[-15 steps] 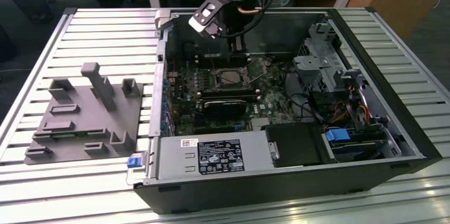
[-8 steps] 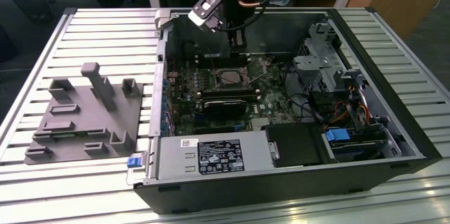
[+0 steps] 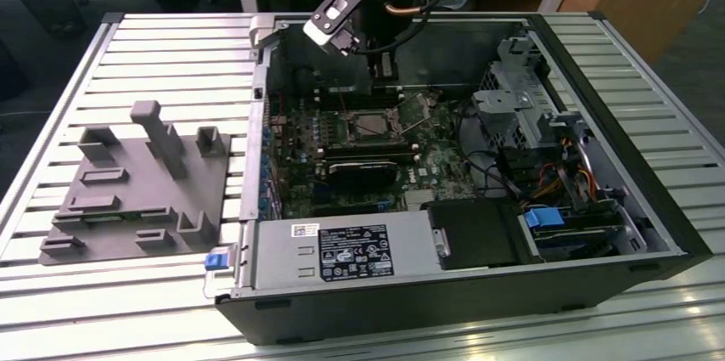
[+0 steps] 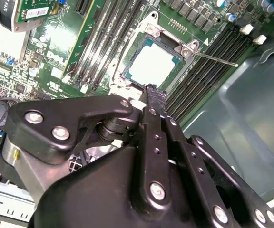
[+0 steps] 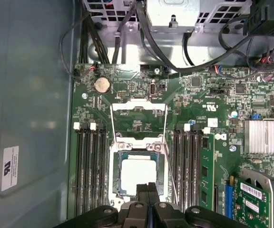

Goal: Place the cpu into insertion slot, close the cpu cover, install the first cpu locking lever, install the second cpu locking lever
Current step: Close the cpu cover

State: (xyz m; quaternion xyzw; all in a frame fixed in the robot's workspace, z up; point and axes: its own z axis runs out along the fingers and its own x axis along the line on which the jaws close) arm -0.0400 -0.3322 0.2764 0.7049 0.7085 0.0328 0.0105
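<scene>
Closest to the wrist cameras, the gripper (image 5: pixel 148 190) is hovering over the motherboard (image 5: pixel 208 95), at the near edge of the socket. Its 2 fingers are pressing flat against each other with nothing between them. It is probably carrying nothing because the chip is already seated.

Just past the fingertips, the cpu (image 5: pixel 139 173) is lying flat and square inside the insertion slot (image 5: pixel 162 171), with its pale metal face turned up. That fit is what the first step calls for.

Beyond the socket, the cpu cover (image 5: pixel 137 105) is swung back away from it, and green board is showing through its window. The chip is therefore sitting exposed and the cover is not yet closed. Along the cover's 2 sides, thin wire levers (image 5: pixel 171 161) are running loose across the board. They appear unlatched, as they must be while the cover is open.

Black memory slots (image 5: pixel 87 166) are flanking the socket on both sides, leaving only a narrow lane for the fingers.

Farthest off, black cables (image 5: pixel 141 33) are draping over the board's far edge inside the computer case (image 3: pixel 668 234).
</scene>
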